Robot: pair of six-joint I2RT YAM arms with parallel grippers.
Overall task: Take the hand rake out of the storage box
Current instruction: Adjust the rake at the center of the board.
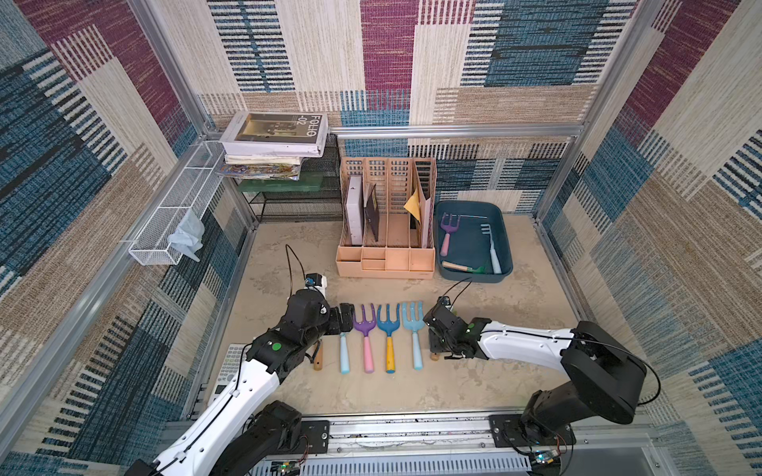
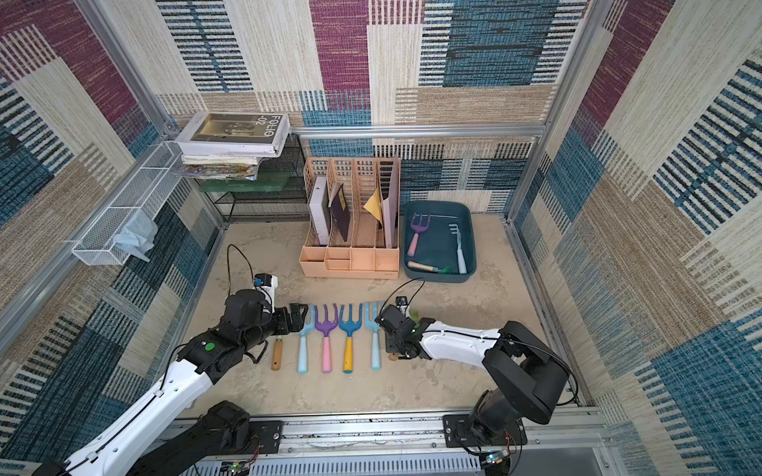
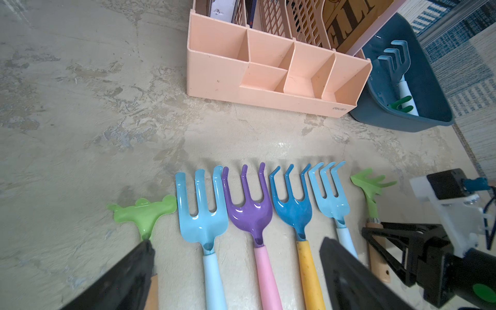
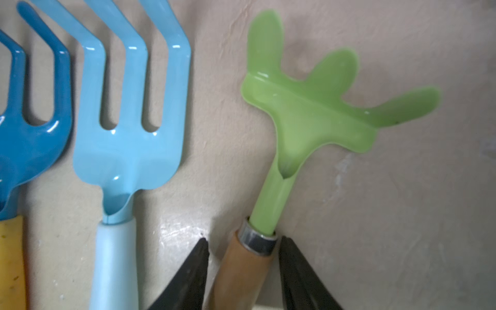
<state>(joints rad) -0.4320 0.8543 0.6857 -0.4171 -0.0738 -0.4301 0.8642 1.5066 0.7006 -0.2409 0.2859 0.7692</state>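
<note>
Right hand (image 4: 243, 240) placed astride wooden handle of green hand rake (image 4: 308, 115), laid on table (image 4: 402, 214) outside storage box (image 1: 474, 278); clamping cannot be told. Left hand (image 3: 236, 243) held spread wide over row of rakes (image 1: 387, 334).

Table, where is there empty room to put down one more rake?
The row of coloured hand rakes is crowded. Bare tabletop lies between it and the peach slotted organizer, in front of the dark teal plastic tub, and past the handles toward the robot.
</note>
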